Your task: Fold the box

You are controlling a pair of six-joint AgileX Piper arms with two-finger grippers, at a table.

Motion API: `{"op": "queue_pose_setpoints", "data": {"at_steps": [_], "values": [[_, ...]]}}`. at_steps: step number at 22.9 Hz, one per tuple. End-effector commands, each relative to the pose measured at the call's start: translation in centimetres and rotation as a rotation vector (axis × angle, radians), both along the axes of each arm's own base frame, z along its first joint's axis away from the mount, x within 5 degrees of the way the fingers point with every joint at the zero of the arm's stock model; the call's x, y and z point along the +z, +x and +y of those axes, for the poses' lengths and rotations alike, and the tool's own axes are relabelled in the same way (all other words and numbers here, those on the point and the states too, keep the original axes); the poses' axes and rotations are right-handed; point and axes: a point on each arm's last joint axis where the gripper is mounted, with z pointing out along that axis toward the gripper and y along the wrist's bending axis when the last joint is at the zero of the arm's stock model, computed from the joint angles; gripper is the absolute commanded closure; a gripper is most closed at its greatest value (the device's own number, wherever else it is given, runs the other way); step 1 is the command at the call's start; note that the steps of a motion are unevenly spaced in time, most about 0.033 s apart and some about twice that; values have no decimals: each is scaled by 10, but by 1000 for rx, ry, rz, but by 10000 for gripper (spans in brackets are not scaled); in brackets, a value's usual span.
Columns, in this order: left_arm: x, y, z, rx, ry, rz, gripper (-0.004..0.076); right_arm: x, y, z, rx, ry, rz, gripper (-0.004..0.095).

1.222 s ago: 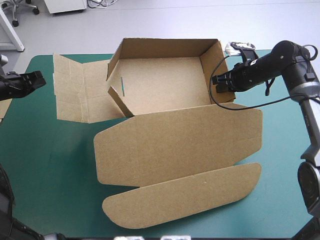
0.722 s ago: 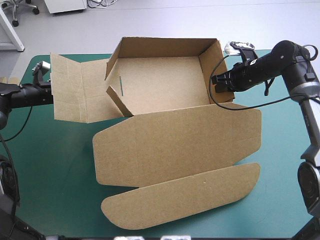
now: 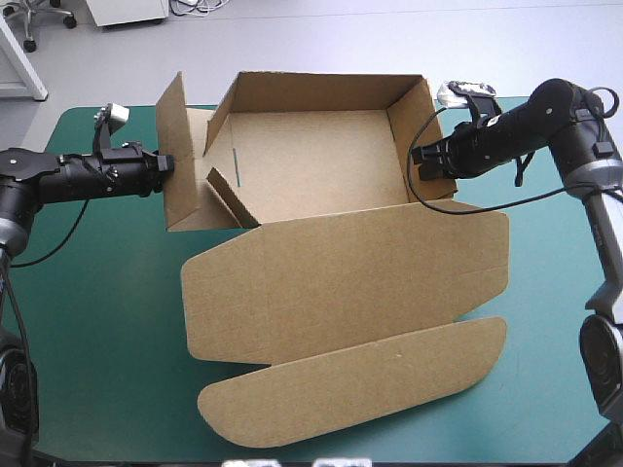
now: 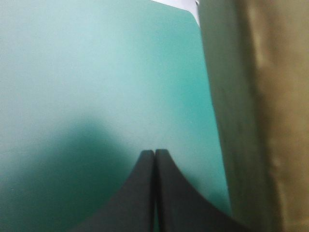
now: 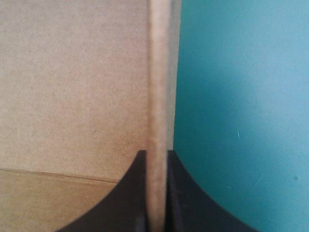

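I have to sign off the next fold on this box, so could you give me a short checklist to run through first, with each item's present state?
1. Right gripper clamped on the right wall of the box: ok, the board edge sits between its fingers.
2. Left gripper at the outside of the left flap: ok, shut and empty, with the board beside it.
3. Left flap raised: ok, it stands nearly upright.
4. Small corner flap tucked flat: not ok, it leans loose into the tray.
5. Lid out of the way: ok, it hangs open at the front.
6. Left flap locked in place: cannot tell.
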Motion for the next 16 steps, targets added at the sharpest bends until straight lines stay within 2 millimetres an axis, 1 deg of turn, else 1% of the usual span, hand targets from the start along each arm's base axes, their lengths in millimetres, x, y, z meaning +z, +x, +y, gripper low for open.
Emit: {"op": "queue_pose_setpoints", "data": {"at_steps": [1,6,9,10,11,13,16], "values": [[32,-21,-19,-104,-81,-69,734,27,-13,5,17,72,-70,923],[45,-29,-22,-106,-116,-112,734,27,-13,5,16,68,-71,923],[49,-32,-23,-101,-130,-112,734,27,-13,4,16,64,-71,923],[53,-34,-23,-101,-143,-122,734,27,-13,4,15,61,-71,923],[60,-38,-24,-104,-153,-150,734,26,-13,3,9,53,-69,923],[70,-42,-25,-107,-138,-185,734,26,-13,3,9,53,-69,923],[74,-43,-25,-103,-137,-184,734,26,-13,3,9,53,-69,923]]}}
